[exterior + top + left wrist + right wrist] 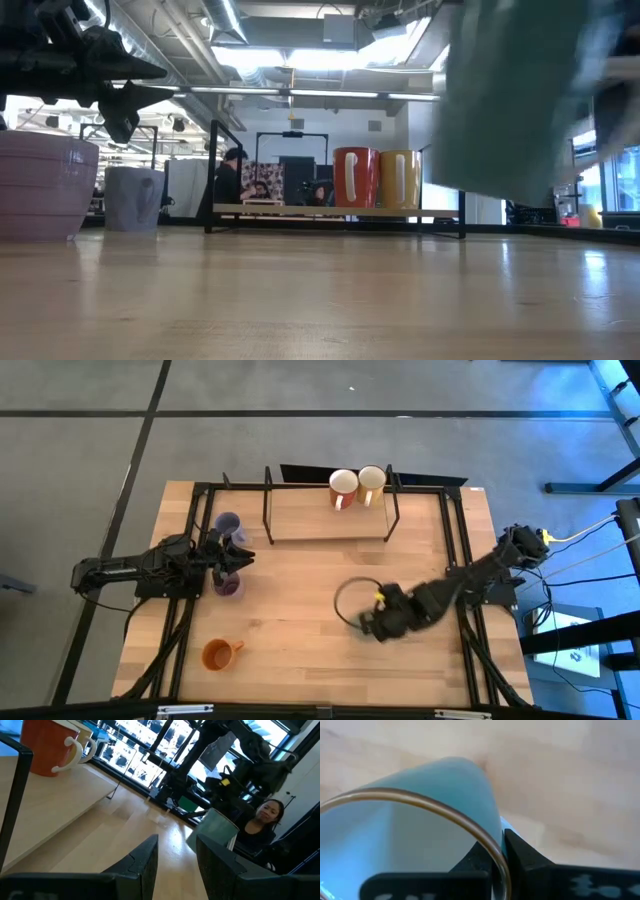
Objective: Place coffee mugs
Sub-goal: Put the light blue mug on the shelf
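The right claw (368,622) sits near the middle of the wooden surface (300,640), its fingers pinching the thin rim wall of a pale blue-green ceramic mug (420,820). In the right wrist view one finger (530,860) presses the outside of the wall and the other sits inside, with the brownish rim arcing just in front of them. In the low view the mug hangs tilted, apparently clear of the surface.

The grip is on the wall alone, near one edge, so the mug could swing, twist or slip out during travel, and a tilted mug may tip when set down.

Two upright mugs, one orange-red (342,487) and one yellowish-cream (371,483), stand touching on the raised wooden shelf (300,520) at the far side, well apart from the right claw.

The left claw (243,557) hovers with fingers spread, holding nothing, between two lavender mugs (229,525). An orange mug (218,654) stands near the front.
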Robot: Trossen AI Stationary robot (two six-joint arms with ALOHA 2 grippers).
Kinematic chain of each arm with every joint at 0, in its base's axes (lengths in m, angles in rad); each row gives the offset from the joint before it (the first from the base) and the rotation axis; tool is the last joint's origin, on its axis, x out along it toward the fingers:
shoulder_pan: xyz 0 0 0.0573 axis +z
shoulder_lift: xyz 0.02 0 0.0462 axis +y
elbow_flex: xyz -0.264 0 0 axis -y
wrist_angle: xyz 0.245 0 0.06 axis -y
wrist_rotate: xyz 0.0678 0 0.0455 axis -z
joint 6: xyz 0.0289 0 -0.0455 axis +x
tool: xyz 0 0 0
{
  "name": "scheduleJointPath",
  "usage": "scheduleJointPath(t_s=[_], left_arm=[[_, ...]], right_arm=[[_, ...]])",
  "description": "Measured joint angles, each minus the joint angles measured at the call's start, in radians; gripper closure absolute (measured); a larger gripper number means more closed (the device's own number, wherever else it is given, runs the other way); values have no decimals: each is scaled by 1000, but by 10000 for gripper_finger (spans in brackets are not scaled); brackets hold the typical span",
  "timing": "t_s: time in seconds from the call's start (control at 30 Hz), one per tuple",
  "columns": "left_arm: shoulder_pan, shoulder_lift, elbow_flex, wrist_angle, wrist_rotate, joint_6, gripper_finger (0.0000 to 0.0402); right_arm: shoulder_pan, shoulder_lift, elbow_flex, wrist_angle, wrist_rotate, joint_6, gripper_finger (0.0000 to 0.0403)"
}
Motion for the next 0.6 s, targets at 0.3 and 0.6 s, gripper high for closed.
scheduleJointPath(t_s=[0.3,0.6], left_arm=[[0,0,0,3,0,-1,276],[0,0,0,4,-2,0,276]], right_arm=[[-235,93,50,-27,-55,-295,398],[-343,279,267,-147,-119,-483,396]])
